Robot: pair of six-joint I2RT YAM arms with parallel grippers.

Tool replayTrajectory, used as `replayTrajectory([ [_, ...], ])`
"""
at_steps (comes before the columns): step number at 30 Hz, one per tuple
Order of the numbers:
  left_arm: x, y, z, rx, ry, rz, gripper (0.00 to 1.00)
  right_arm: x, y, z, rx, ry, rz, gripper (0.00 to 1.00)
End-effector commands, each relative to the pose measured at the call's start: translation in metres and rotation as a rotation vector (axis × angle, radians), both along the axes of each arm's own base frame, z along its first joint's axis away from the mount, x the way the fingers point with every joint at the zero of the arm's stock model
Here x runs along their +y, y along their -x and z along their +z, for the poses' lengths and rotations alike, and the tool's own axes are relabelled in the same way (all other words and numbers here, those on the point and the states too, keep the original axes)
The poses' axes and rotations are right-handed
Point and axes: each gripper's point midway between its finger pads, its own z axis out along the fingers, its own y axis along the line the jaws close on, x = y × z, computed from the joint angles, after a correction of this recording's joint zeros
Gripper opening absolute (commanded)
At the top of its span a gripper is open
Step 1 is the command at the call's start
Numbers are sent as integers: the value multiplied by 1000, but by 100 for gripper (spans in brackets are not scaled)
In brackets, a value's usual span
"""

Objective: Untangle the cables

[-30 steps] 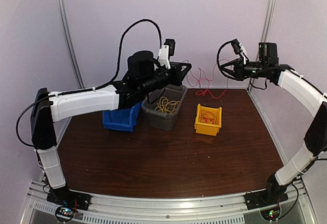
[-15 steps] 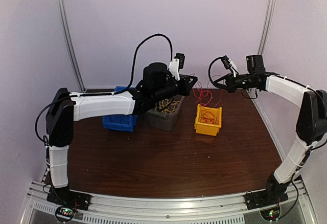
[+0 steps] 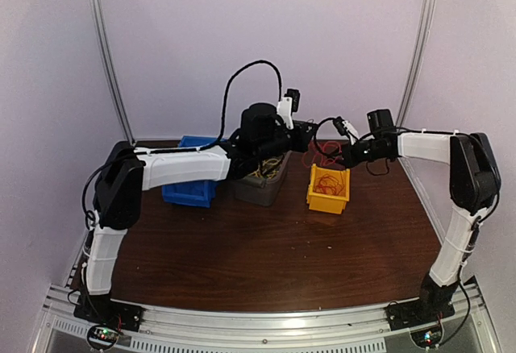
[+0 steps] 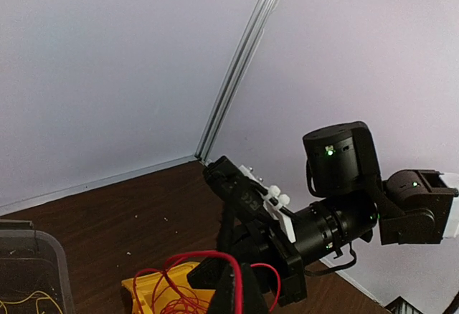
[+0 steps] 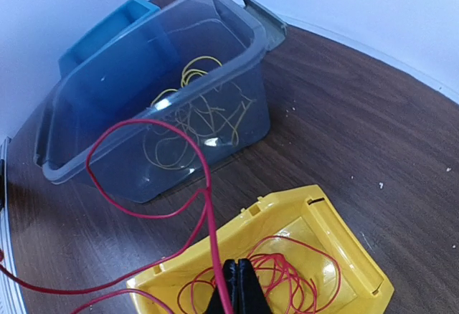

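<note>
A thin red cable (image 3: 324, 157) hangs between my two grippers above the yellow bin (image 3: 328, 201). My left gripper (image 3: 306, 134) is shut on one part of it; in the left wrist view the gripper (image 4: 235, 269) pinches the red cable (image 4: 188, 258), which loops down into the yellow bin (image 4: 147, 286). My right gripper (image 3: 339, 155) is shut on another part; in the right wrist view the gripper (image 5: 237, 264) holds the red cable (image 5: 207, 185) over the yellow bin (image 5: 287, 211). More red cable lies coiled in that bin. The two grippers are close together.
A grey clear bin (image 3: 260, 188) with thin yellow cables (image 5: 192, 110) stands left of the yellow bin. A blue bin (image 3: 187, 188) sits further left. The back wall and corner post are just behind the grippers.
Both arms have moved toward each other and lower, from high near the back wall to just above the yellow bin. The red cable between them has gone slack and sunk toward the bin.
</note>
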Motion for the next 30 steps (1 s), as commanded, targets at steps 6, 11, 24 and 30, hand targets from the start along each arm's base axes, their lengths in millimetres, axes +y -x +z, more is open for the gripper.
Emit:
replayTrajectory([
  [6, -2, -28, -21, 56, 46, 82, 0, 9, -10, -58, 183, 9, -70, 0],
  [11, -6, -29, -31, 83, 62, 73, 0, 4, -3, -63, 226, 32, -83, 7],
  [24, -20, -4, 40, -14, 231, -99, 0, -27, 34, -6, 149, 69, -90, 59],
  [30, -26, -3, 42, 0, 251, -120, 0, -60, 49, 19, 106, 89, -115, 62],
])
